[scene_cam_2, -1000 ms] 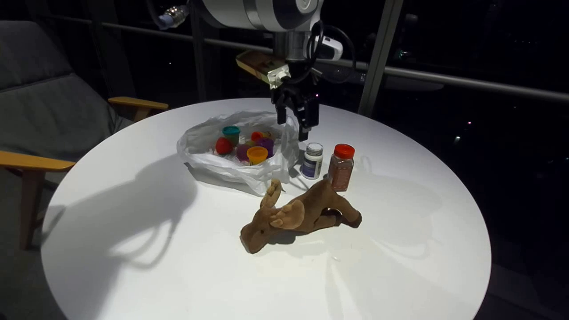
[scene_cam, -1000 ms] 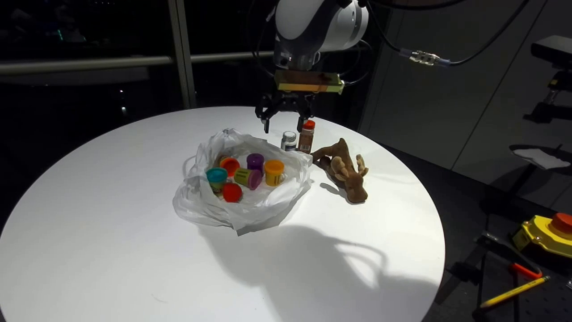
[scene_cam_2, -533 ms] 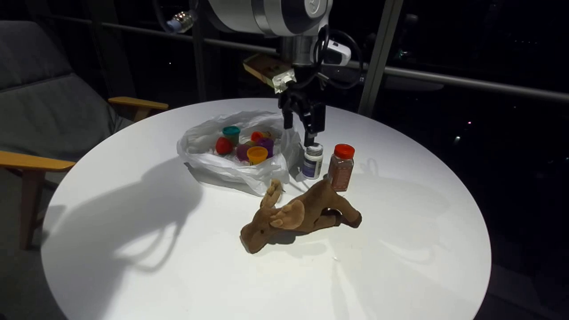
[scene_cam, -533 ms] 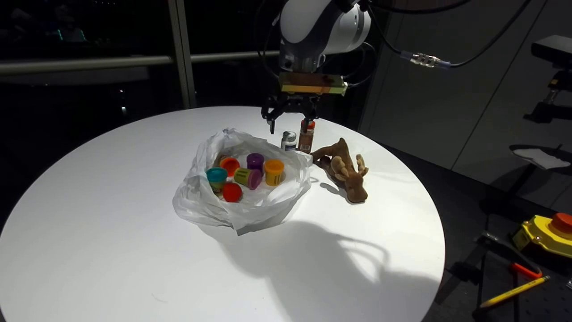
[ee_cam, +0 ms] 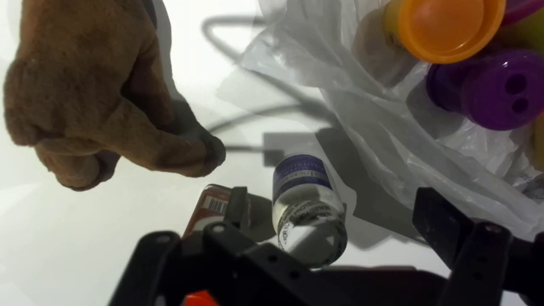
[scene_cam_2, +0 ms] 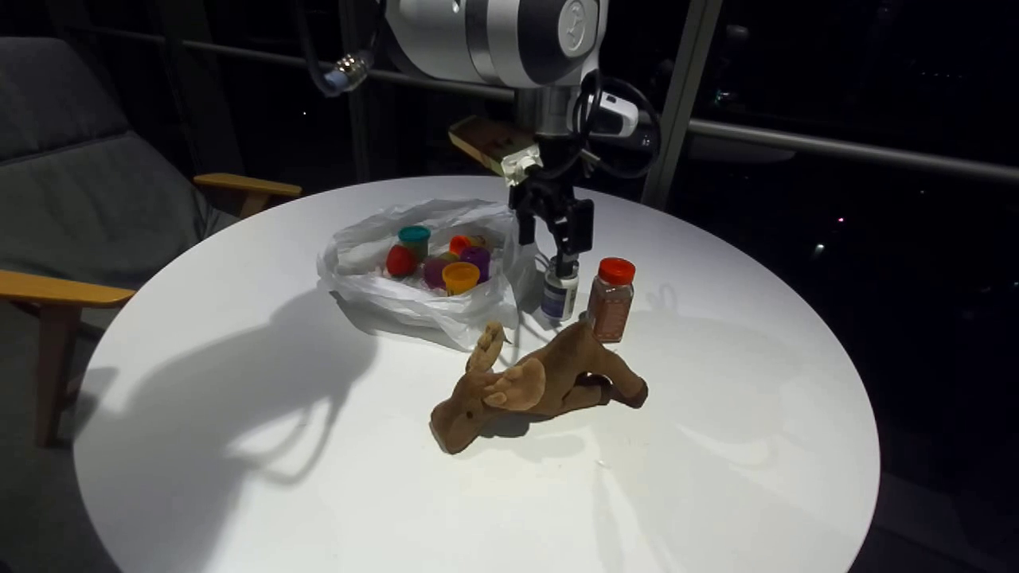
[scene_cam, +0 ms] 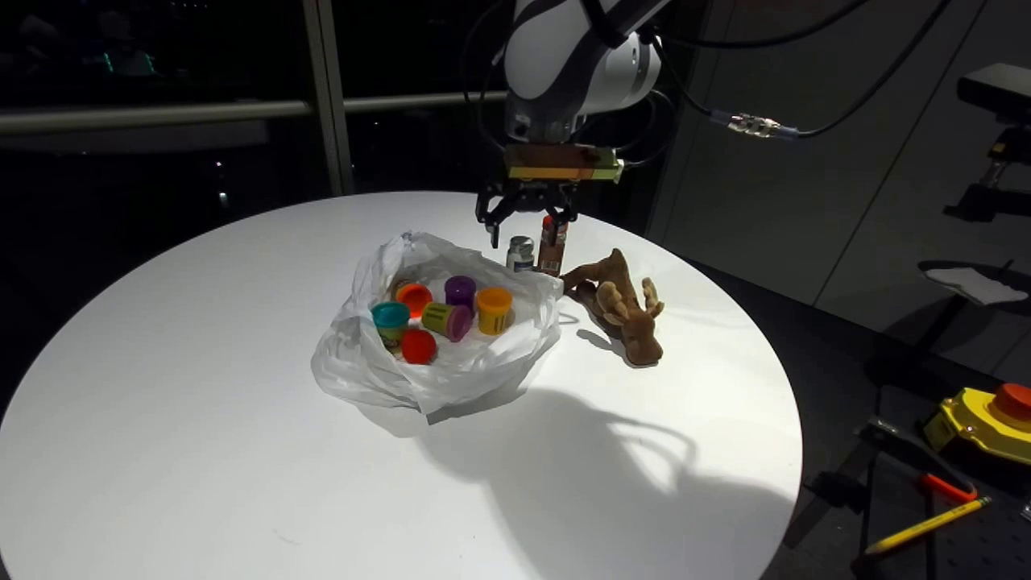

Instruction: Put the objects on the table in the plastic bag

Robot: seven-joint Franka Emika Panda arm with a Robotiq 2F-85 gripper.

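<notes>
The plastic bag [scene_cam: 463, 383] slumps open-mouthed on the desk [scene_cam: 201, 419], and going by its contents the task looks more than half done. Six bright items show inside it in an exterior view: a teal-lidded tub [scene_cam: 391, 318] at the left, a red item [scene_cam: 418, 347] on its near side, a purple tub [scene_cam: 460, 292] at the far side, an orange tub [scene_cam: 494, 311] at the right, a pink-lidded tub [scene_cam: 441, 320] on its side in the middle, and a tub with an orange-red lid [scene_cam: 415, 300]. Three things are left outside. The white bottle [scene_cam_2: 558, 301] stands upright just right of the bag in an exterior view, the red-lidded jar [scene_cam_2: 611, 309] upright to the right of that, and the brown plush moose [scene_cam_2: 561, 362] lies on their near side.

The arm [scene_cam_2: 501, 40] reaches in from above, wrist turned down, so that the tool [ee_cam: 333, 206] hangs at the white bottle. Its fingers [ee_cam: 437, 225] are spread wide and grip nothing; in the wrist view the bottle shows between them. How low the fingertips stand against the cap is hard to tell, as a finger hides part of it. Taking that bottle seems the step in hand.
</notes>
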